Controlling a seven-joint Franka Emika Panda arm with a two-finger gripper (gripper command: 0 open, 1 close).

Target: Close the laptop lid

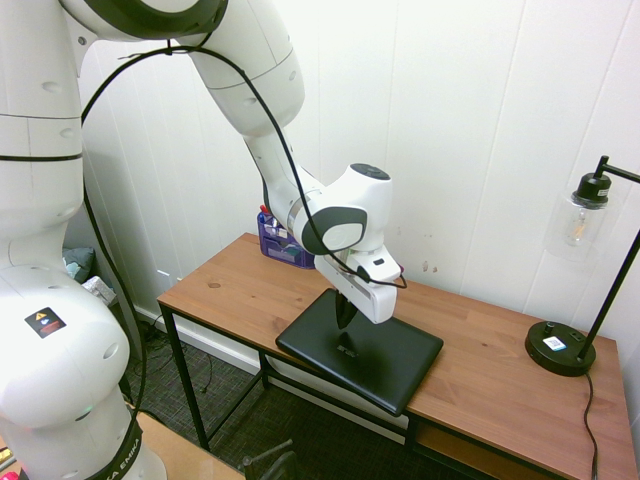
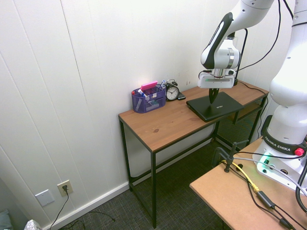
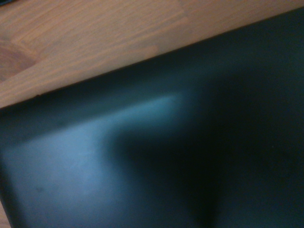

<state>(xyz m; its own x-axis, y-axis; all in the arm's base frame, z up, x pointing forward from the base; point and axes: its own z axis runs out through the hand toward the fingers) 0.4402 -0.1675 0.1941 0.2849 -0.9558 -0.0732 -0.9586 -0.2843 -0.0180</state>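
one closed lid under the claw

one claw [image 1: 346,322] shows in the first exterior view, pointing straight down with its dark fingers drawn together, tips touching or just above the laptop lid [image 1: 385,362]. the lid lies flat beneath the claw, its matte black outer face up, and its near corner juts past the front edge of the wooden desk [image 1: 240,285]. behind the claw, against the white panelled wall, stands a purple organiser [image 1: 282,243]. far out to the side opposite the arm's approach, at the desk's end, a black lamp [image 1: 575,300] with a glass bulb shade rests on its round base.

the second exterior view shows the same claw [image 2: 213,96] from the other side, fingers together and narrow, tips at the lid [image 2: 225,106], which lies flat directly below. beyond the claw along the wall sit a small alarm clock [image 2: 172,92] and, further off, the purple organiser [image 2: 147,98] with a pink item sticking out. the desk [image 2: 163,124] stretches well away from the claw toward that end, bare wood.

the wrist view is blurred: the lid [image 3: 95,161] fills most of it as a dark, faintly sheened surface, with a strip of desk wood [image 3: 95,38] beyond its straight edge.
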